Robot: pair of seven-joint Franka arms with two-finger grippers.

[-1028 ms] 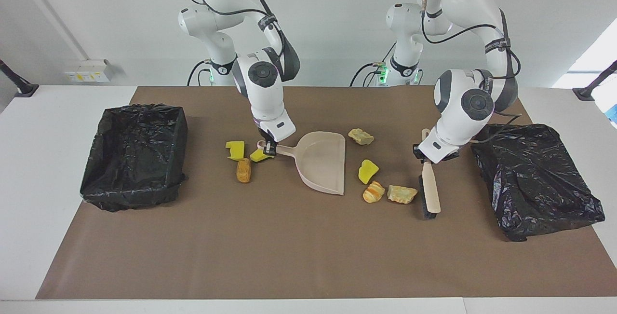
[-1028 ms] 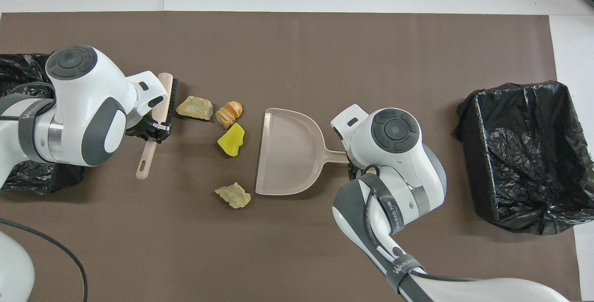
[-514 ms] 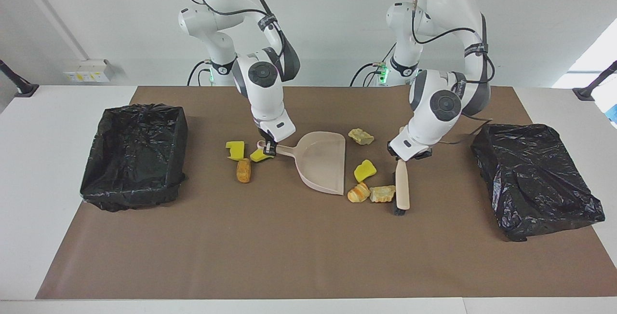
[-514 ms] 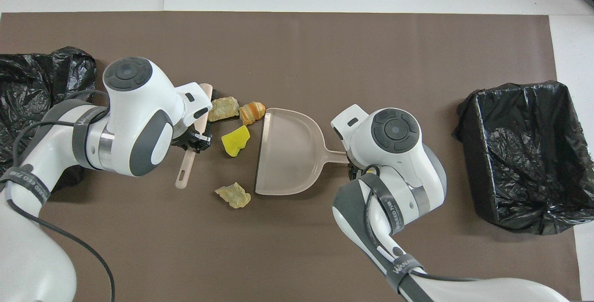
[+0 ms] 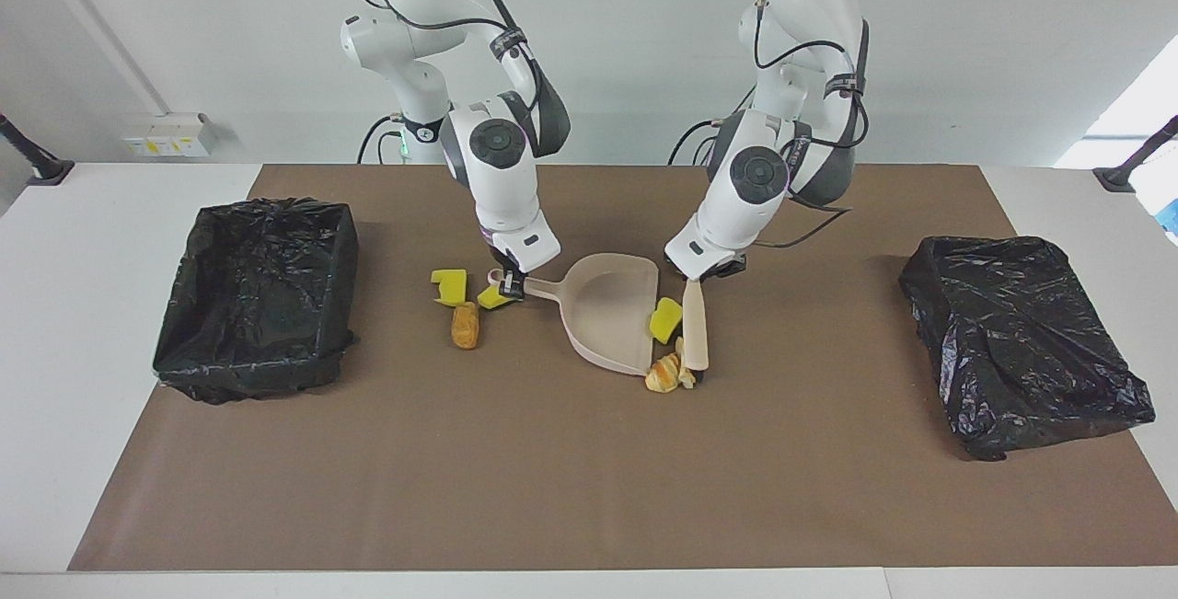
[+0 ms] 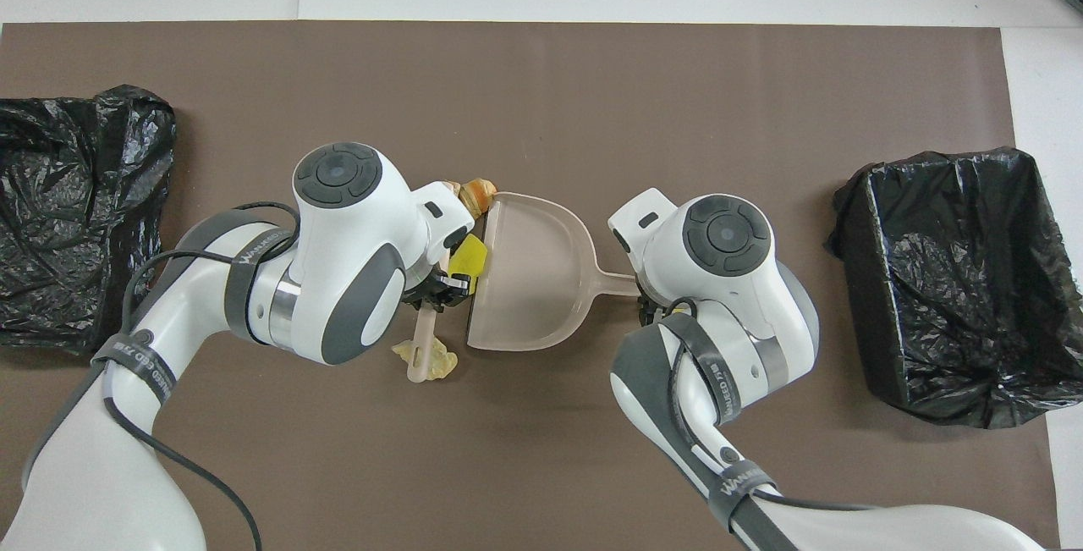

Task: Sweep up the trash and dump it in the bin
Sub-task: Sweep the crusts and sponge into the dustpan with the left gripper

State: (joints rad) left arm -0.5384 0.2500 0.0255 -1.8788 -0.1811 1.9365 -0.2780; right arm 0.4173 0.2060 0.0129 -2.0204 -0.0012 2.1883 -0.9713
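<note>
At the middle of the brown-matted table (image 5: 552, 489), the right gripper (image 5: 512, 284) is clenched on the handle of a beige dustpan (image 5: 612, 309), and the left gripper (image 5: 707, 273) grasps a beige brush (image 5: 695, 334) at the pan's open lip. 1 yellow trash chunk (image 5: 664, 319) sits on that lip, a bread-like lump (image 5: 663, 374) is slipping past its corner, and 3 more pieces (image 5: 464, 301) lie by the handle (toward the lined bin (image 5: 258, 295)). To sweep well, I judge the brush should stay low and angle the stray lump inward while the pan holds flat.

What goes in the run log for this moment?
left gripper: shut on brush, at dustpan mouth | right gripper: shut on dustpan handle | trash: yellow chunk at lip, none fully in
</note>
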